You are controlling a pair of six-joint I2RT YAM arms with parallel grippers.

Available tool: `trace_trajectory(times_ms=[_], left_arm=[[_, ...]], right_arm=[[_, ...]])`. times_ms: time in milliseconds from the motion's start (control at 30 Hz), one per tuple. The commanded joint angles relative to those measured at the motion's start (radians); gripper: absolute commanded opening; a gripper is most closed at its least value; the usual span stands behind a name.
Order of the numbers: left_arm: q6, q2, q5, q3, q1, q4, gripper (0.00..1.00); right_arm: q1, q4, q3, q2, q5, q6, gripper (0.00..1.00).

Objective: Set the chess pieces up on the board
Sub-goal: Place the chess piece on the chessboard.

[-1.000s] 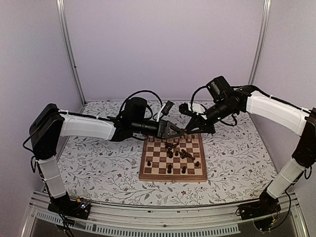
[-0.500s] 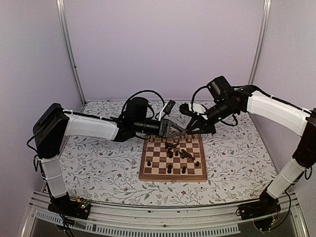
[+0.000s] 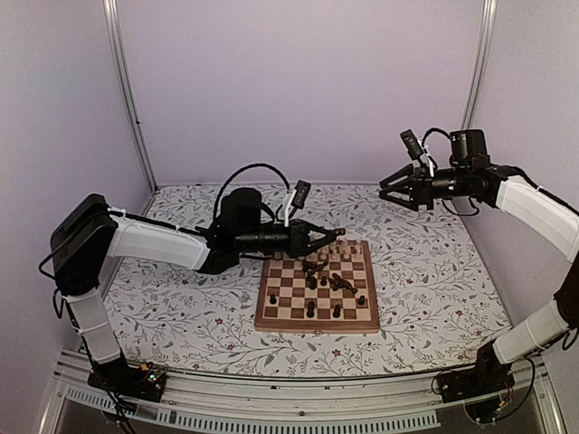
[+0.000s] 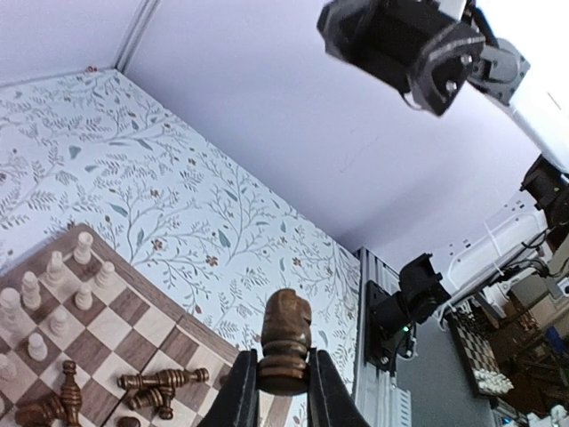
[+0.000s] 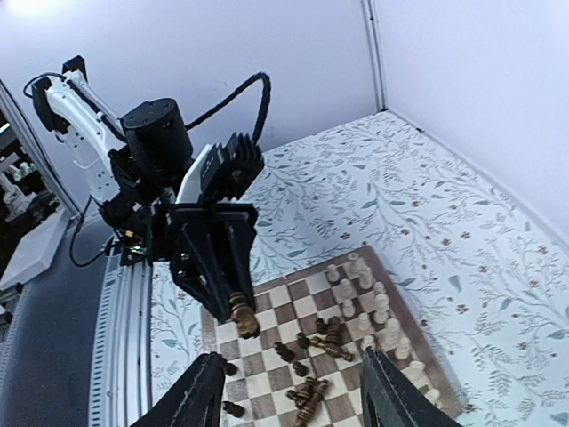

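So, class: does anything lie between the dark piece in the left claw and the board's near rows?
Yes: toppled dark pieces lie mid-board, between the dark piece in the left claw and the near rows of the board. The right claw is aside, open.

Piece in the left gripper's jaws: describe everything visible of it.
The held piece is dark brown turned wood, glossy, with a rounded, notched head over a wider collar; its type is unclear. The left gripper has its jaws shut on the collar from both sides, head poking out past them. Its base is hidden. It hangs in the air near the far edge of the board, touching nothing else.
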Motion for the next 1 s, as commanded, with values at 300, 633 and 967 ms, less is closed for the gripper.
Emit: trace_trajectory(times_ms=[300, 633, 967], left_arm=[[0.321, 0.036, -0.31, 0.191, -0.109, -0.013, 0.12], [0.413, 0.081, -0.342, 0.292, -0.138, -0.14, 0.13], [0.438, 0.109, -0.38, 0.333, -0.148, -0.171, 0.13]], right_arm=[[0.024, 0.504, -0.172, 0.094, -0.278, 0.637, 0.57], [0.026, 0.726, -0.219, 0.14, -0.405, 0.864, 0.47], [0.029, 0.83, -0.261, 0.13, -0.468, 0.959, 0.4]])
